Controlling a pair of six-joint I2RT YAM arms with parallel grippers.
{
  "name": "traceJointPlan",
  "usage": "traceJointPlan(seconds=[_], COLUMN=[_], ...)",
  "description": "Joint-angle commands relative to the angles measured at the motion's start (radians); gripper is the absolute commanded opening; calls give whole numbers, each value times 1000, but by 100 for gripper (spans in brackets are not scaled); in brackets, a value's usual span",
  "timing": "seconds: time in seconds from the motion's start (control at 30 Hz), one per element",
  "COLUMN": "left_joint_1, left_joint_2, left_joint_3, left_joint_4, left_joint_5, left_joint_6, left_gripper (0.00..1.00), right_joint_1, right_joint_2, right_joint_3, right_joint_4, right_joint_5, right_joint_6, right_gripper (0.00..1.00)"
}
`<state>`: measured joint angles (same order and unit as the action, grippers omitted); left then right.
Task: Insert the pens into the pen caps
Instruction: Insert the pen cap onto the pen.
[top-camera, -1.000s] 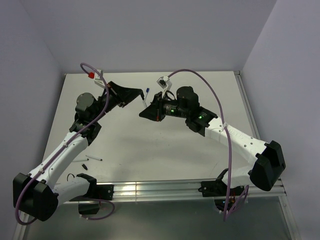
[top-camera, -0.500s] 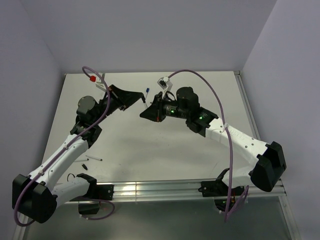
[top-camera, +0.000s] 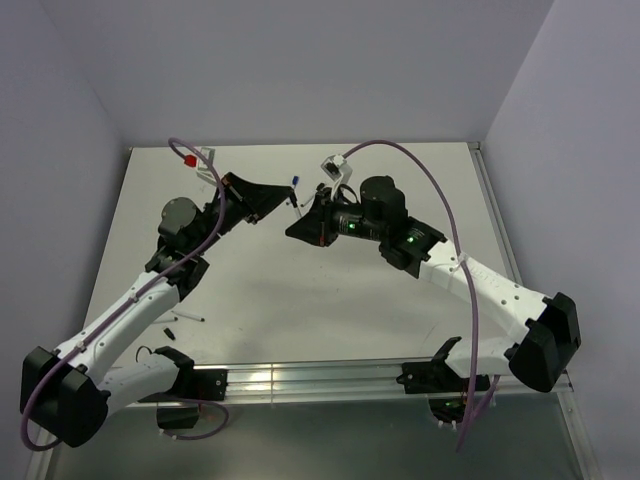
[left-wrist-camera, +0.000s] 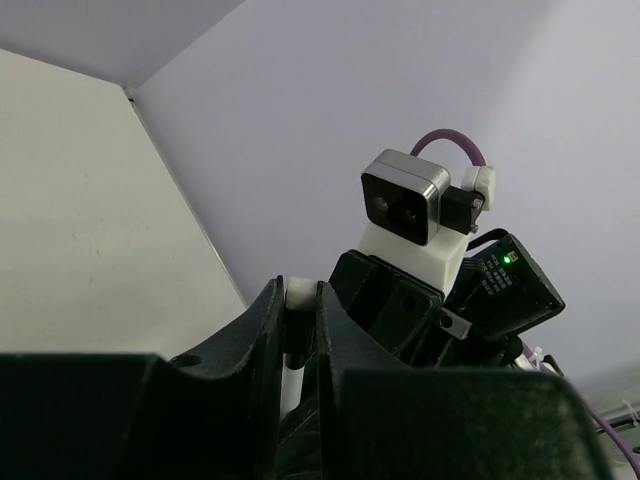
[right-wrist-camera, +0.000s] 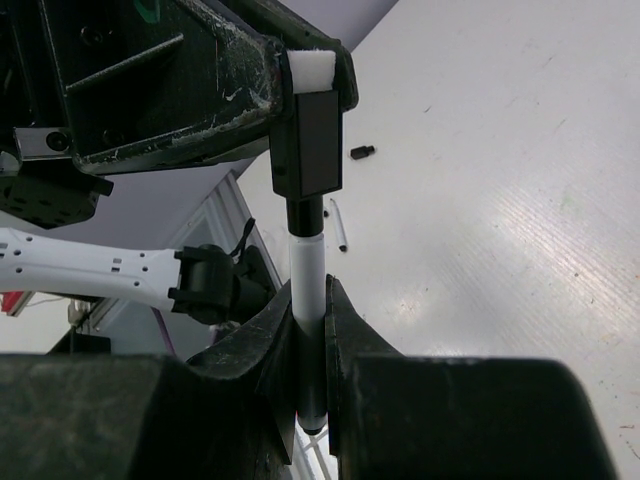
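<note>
At the centre of the right wrist view, the right gripper (right-wrist-camera: 310, 330) had its jaws clenched on an upright white pen (right-wrist-camera: 308, 268). The pen's dark end met a black pen cap (right-wrist-camera: 318, 145), which the left gripper (left-wrist-camera: 300, 300) grasped in its jaws just above. Another pen (top-camera: 190, 317) lay on the worktop (top-camera: 400, 170) at lower left.
</note>
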<state>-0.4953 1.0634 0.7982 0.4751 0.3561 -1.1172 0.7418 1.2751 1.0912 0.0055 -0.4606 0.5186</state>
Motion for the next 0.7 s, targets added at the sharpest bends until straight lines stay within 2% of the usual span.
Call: traceJointPlan(seconds=[0.0,0.67], left_joint_1=[-58,-204], left_joint_2=[-28,-57], left_joint_3=[-7,-77], left_joint_4=[-7,154], left_joint_5=[75,190], left_joint_6=[46,146], left_gripper=[0,0], right_joint_1=[-9,-27], right_joint_2=[-57,-192], right_joint_3=[15,-94], right_joint_4=[122,321], right_joint_5=[48,-131], right_joint_6=[-29,-52], right_gripper=[0,0])
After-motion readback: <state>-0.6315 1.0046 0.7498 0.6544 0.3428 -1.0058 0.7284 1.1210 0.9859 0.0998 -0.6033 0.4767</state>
